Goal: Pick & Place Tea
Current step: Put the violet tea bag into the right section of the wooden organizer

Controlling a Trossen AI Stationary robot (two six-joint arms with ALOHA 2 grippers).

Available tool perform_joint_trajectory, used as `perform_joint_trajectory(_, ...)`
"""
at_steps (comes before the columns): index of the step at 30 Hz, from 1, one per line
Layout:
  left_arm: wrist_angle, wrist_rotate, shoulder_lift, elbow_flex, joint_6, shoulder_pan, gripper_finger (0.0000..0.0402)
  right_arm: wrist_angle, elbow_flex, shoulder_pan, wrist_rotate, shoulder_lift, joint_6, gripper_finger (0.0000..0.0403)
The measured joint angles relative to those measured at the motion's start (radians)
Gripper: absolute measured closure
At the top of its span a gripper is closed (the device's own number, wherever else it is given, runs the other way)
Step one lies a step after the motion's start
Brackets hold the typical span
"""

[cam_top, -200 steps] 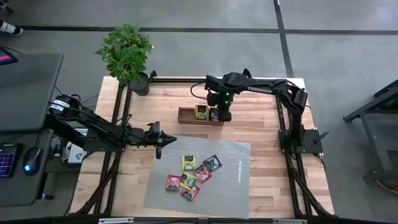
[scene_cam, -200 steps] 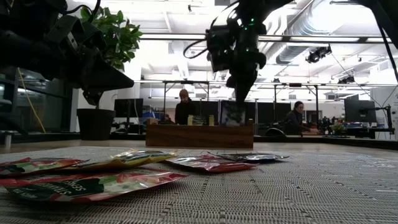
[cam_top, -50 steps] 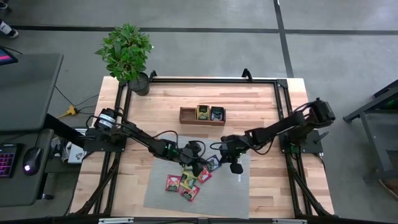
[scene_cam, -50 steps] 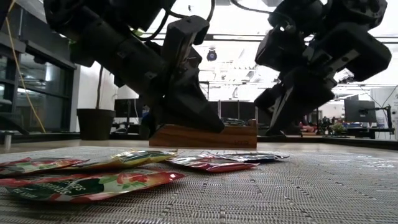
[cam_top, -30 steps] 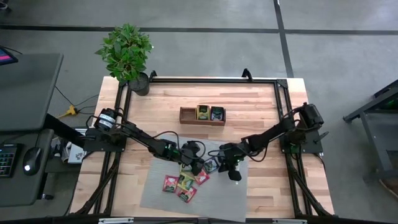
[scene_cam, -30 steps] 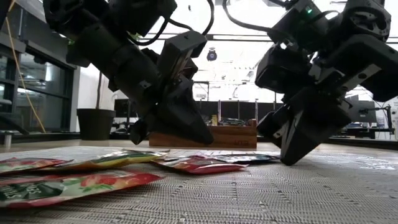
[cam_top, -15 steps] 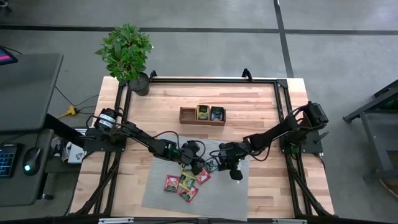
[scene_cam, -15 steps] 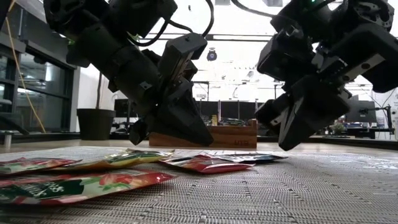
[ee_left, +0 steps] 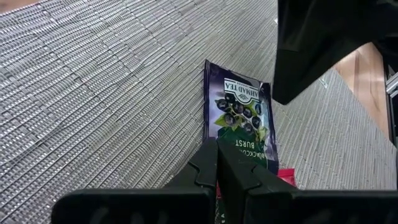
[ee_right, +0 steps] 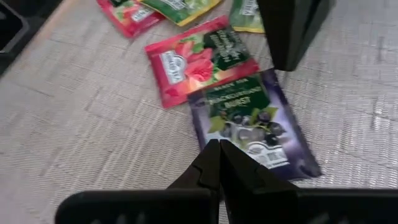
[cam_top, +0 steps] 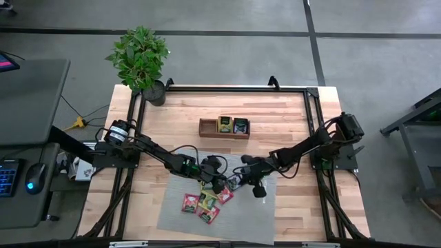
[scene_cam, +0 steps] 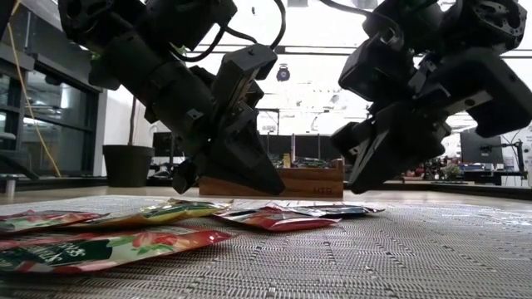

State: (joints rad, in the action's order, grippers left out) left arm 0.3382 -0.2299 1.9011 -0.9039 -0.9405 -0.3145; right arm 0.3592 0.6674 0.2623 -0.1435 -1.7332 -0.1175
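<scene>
Tools first: the left tool (cam_top: 219,183) and right tool (cam_top: 253,187), both with fingers pressed together and holding nothing, are hovering over the grey woven mat (cam_top: 263,213) on the wooden counter (cam_top: 289,117), apparently converging on one flat dark purple blackcurrant tea sachet (ee_right: 252,126), lying beside the red, yellow and green sachets (cam_top: 201,202).
</scene>
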Motion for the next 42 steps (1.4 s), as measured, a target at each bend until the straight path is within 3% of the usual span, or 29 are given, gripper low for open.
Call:
perform_joint_trajectory(32, -0.026, 0.03, 0.0, 0.0, -0.062, 0.001, 0.0398, -0.036, 0.002, -0.02, 0.026, -0.054, -0.03, 0.0403)
perform_joint_trajectory(36, -0.053, 0.034, 0.0, 0.0, -0.064, 0.001, 0.0366, -0.036, 0.002, -0.02, 0.025, -0.054, -0.031, 0.0403)
perform_joint_trajectory(42, -0.033, 0.085, 0.0, 0.0, -0.096, 0.008, 0.027, -0.036, 0.001, -0.02, 0.025, -0.055, -0.031, 0.0403)
